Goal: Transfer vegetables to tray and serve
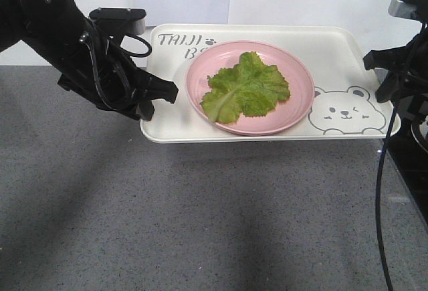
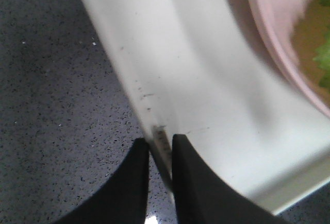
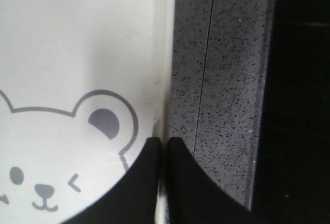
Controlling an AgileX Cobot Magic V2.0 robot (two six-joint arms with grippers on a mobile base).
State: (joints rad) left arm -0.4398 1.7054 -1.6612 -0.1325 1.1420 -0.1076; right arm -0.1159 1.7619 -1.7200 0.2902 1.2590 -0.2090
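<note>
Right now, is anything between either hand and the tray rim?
Nothing visible. The left hand is pinched on the tray rim, and the right hand is pinched on the opposite rim, with no gap or object between.

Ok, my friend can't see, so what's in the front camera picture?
Two black robot arms grip a cream tray by its side edges, left gripper and right gripper. On it sits a pink plate with green lettuce, beside a winking bear drawing, above a grey counter.
</note>
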